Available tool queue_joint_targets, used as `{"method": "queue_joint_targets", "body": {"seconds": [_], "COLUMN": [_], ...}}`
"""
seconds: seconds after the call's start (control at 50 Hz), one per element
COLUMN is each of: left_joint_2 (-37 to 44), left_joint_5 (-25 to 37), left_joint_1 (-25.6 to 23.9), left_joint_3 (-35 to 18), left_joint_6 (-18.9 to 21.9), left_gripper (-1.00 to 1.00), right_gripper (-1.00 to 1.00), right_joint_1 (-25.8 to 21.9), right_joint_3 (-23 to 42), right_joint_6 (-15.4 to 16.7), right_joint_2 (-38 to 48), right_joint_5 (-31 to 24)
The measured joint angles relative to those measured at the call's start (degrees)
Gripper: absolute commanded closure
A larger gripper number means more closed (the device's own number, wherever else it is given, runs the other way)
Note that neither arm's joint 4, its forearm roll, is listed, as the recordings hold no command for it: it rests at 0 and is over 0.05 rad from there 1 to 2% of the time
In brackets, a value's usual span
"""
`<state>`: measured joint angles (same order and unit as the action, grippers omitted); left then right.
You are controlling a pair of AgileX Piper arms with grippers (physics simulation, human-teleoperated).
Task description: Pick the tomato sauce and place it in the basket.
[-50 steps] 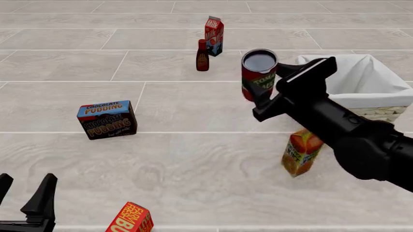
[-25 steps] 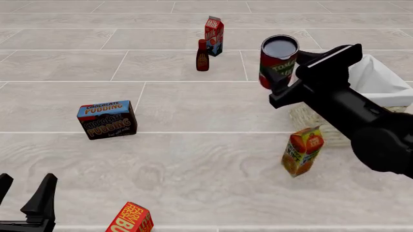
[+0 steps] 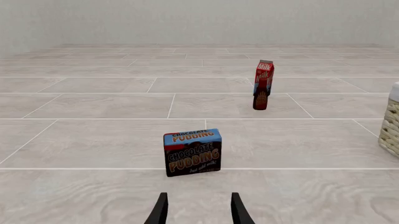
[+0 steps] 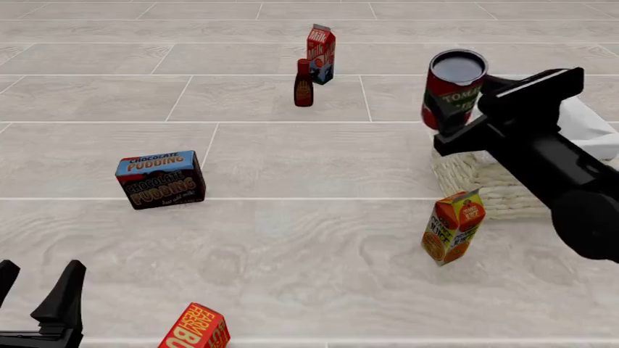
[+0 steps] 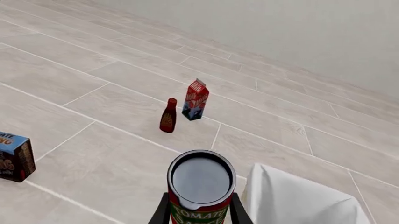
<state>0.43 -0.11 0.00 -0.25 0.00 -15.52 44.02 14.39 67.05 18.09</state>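
Your right gripper pinches the tomato sauce at its lower body, one finger on each side of the can, as the right wrist view confirms. The can stands upright in the grip, dark grey top facing up, lifted clear of the tiled floor. In the front view it sits in the upper right of the frame, over the left rim of the basket. Whether it is fully above the basket's opening or just at the edge, you cannot tell from these views. The white cloth lining shows in the lower right of the right wrist view, just beside the can.

Your left gripper rests at the lower left corner of the front view with fingers spread and nothing between them; the left wrist view shows both fingertips apart over bare floor.

Other items: chocolate pudding box at mid-left, upright. Milk carton at top centre, with the dark brown bottle just in front of it. Orange juice carton tilted, near the basket's front corner. A red and yellow box at the bottom edge, near the left gripper.
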Motion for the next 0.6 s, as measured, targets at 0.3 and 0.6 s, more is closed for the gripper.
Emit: {"method": "queue_joint_targets", "body": {"seconds": [0.3, 0.6], "left_joint_2": [0.0, 0.0], "left_joint_5": [0.0, 0.0], "left_joint_1": [0.0, 0.0], "left_joint_3": [0.0, 0.0], "left_joint_6": [0.0, 0.0], "left_gripper": [-1.00, -1.00], "right_gripper": [1.00, 1.00], "right_joint_1": [4.1, 7.9], "right_joint_3": [-0.2, 1.0], "right_joint_6": [-0.9, -0.8], "right_joint_2": [-1.5, -0.4], "right_joint_5": [-0.3, 0.2]}}
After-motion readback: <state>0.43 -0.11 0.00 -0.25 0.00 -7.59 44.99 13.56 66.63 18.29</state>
